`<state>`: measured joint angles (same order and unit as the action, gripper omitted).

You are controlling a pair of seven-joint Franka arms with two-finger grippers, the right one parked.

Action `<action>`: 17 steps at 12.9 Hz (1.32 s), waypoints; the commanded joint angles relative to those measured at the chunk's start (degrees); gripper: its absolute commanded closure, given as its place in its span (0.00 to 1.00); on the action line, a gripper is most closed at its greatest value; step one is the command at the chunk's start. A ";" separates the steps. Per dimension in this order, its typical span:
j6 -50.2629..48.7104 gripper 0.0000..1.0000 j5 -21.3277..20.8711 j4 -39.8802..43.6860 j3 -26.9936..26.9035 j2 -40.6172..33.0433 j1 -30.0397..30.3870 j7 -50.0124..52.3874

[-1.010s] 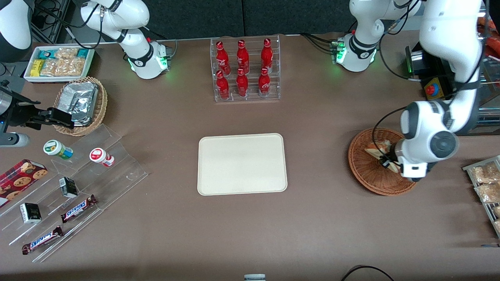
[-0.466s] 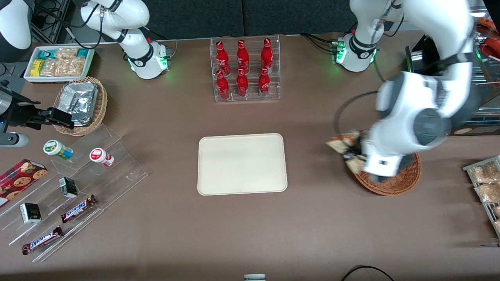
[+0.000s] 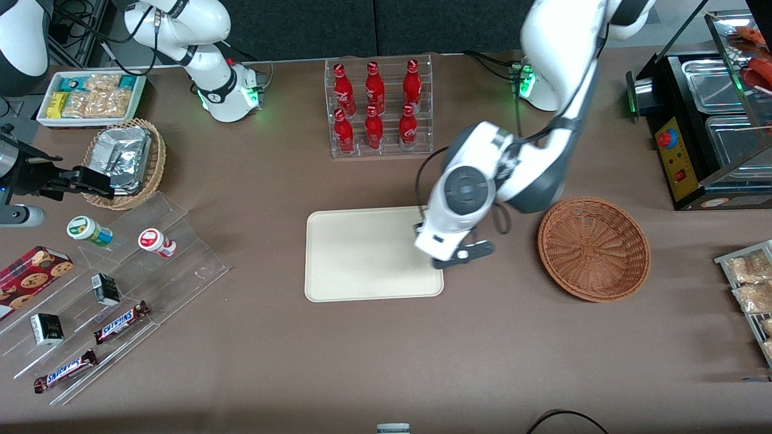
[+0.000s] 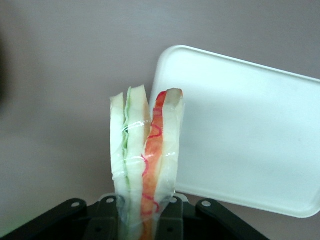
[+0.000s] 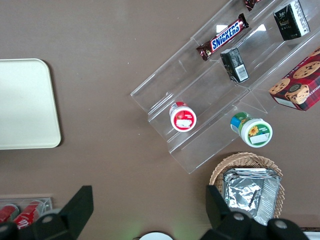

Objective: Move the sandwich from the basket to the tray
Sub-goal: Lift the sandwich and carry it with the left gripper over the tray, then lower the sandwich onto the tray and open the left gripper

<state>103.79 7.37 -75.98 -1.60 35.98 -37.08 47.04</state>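
While the fingers (image 4: 172,212) clamp the sandwich (image 4: 145,165) above the tray (image 3: 362,253) edge, the basket (image 3: 594,248) sits nearby.

One sandwich (image 4: 145,160) sits clamped in the one working hand (image 4: 142,212), above the single tray (image 3: 362,253). Near the tray: one brown basket (image 3: 594,248), six red bottles (image 3: 374,105), two Snickers bars (image 3: 120,319).

Gripper (image 3: 435,256) over tray (image 3: 362,253) edge gripping sandwich (image 4: 145,165); tray surface bare, bottle rack (image 3: 379,108) well apart.
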 commanded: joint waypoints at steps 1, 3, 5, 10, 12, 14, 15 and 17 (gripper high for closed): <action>4.82 1.00 0.19 3.91 -0.95 5.75 -2.99 -5.70; 8.26 1.00 0.19 3.99 -0.95 8.21 -4.92 -13.17; 11.42 1.00 0.19 4.26 -0.95 10.76 -6.94 -13.99; 15.91 1.00 0.19 8.12 -0.95 17.09 -9.94 -10.49; 18.89 1.00 0.10 8.21 -0.95 18.77 -9.94 -9.42; 20.31 1.00 0.10 8.21 -0.95 19.47 -9.94 -9.16; 21.44 1.00 0.10 8.13 -0.95 19.56 -9.85 -8.11; 21.02 0.18 0.01 8.13 -1.04 19.39 -9.85 -7.75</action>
<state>124.00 7.36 -69.89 -1.96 53.72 -46.55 37.91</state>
